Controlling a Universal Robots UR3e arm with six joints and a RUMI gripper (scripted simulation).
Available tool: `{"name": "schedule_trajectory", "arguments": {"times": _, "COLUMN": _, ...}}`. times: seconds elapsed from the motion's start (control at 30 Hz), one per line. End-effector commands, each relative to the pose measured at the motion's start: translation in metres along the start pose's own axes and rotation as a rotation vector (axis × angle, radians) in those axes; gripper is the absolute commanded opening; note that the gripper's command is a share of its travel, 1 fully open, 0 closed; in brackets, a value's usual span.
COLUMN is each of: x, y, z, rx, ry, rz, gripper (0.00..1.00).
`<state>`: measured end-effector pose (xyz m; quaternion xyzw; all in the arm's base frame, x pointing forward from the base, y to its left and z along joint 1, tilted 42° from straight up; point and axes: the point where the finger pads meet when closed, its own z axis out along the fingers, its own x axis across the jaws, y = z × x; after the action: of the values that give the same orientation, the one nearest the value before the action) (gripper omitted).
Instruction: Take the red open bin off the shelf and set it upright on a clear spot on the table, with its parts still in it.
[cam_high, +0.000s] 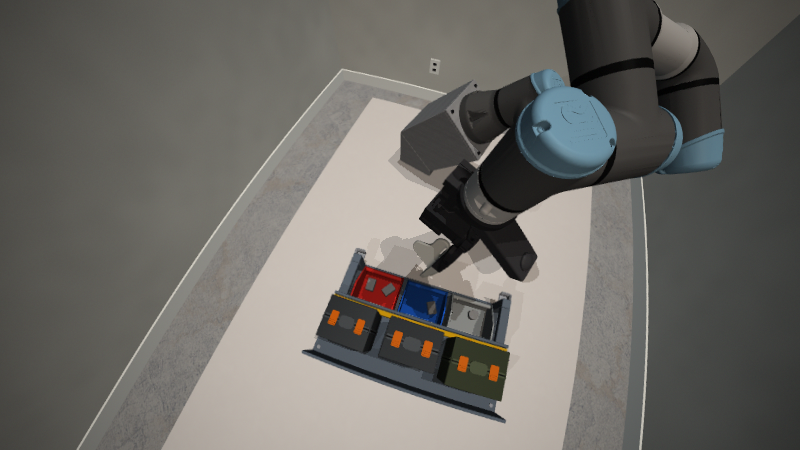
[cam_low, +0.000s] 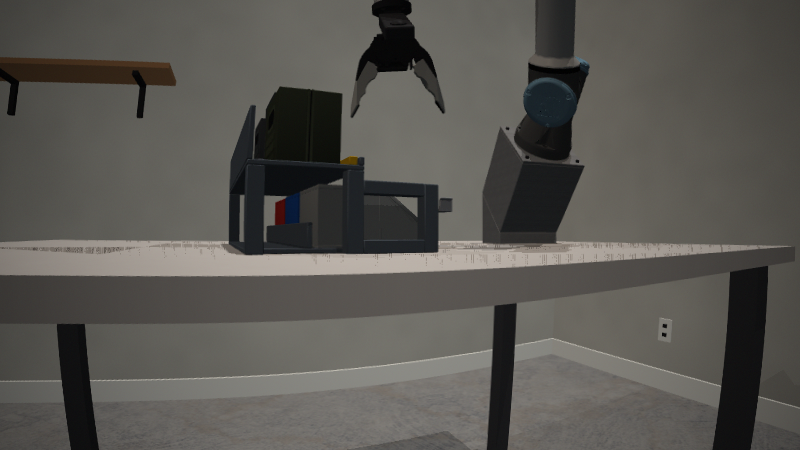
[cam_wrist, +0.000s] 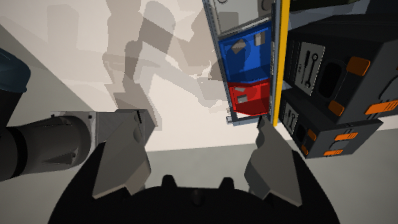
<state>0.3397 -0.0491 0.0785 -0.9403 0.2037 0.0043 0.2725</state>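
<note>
The red open bin (cam_high: 380, 278) (cam_low: 280, 212) (cam_wrist: 257, 93) sits upright at one end of the lower level of the grey shelf (cam_high: 358, 359) (cam_low: 254, 212), beside the blue bin. Two small grey parts show in it: one part (cam_high: 370, 284) and another part (cam_high: 388, 289). My gripper (cam_high: 419, 259) (cam_low: 398, 114) (cam_wrist: 199, 113) is open, with nothing between its fingers. It hangs well above the table (cam_high: 279, 335) (cam_low: 391, 299), higher than the bins and on their open side. In the wrist view the red bin lies just beyond the right fingertip. The bin's underside is hidden.
The blue bin (cam_high: 416, 299) (cam_wrist: 250, 65) adjoins the red one, then a light grey bin (cam_high: 464, 317). A yellow strip (cam_wrist: 281, 65) edges the upper level, which holds two dark toolboxes and a green toolbox (cam_high: 475, 369) (cam_low: 304, 125). The arm's grey pedestal (cam_high: 436, 134) (cam_low: 531, 195) stands behind.
</note>
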Motion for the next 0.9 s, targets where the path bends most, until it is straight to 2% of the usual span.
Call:
{"name": "schedule_trajectory", "arguments": {"times": 0.0, "x": -0.0032, "y": -0.0046, "z": -0.0017, "rx": -0.039, "ry": -0.01, "rz": 0.069, "gripper": 1.0}}
{"name": "schedule_trajectory", "arguments": {"times": 0.17, "x": -0.0032, "y": -0.0046, "z": -0.0017, "rx": -0.039, "ry": -0.01, "rz": 0.069, "gripper": 1.0}}
{"name": "schedule_trajectory", "arguments": {"times": 0.2, "x": -0.0013, "y": -0.002, "z": -0.0012, "rx": -0.02, "ry": -0.002, "rz": 0.035, "gripper": 1.0}}
{"name": "schedule_trajectory", "arguments": {"times": 0.33, "x": -0.0067, "y": -0.0091, "z": -0.0029, "rx": -0.08, "ry": -0.013, "rz": 0.146, "gripper": 1.0}}
{"name": "schedule_trajectory", "arguments": {"times": 0.73, "x": -0.0067, "y": -0.0091, "z": -0.0029, "rx": -0.08, "ry": -0.013, "rz": 0.146, "gripper": 1.0}}
{"name": "schedule_trajectory", "arguments": {"times": 0.77, "x": -0.0026, "y": -0.0037, "z": -0.0016, "rx": -0.029, "ry": -0.004, "rz": 0.054, "gripper": 1.0}}
{"name": "schedule_trajectory", "arguments": {"times": 0.87, "x": -0.007, "y": -0.0093, "z": -0.003, "rx": -0.067, "ry": -0.01, "rz": 0.123, "gripper": 1.0}}
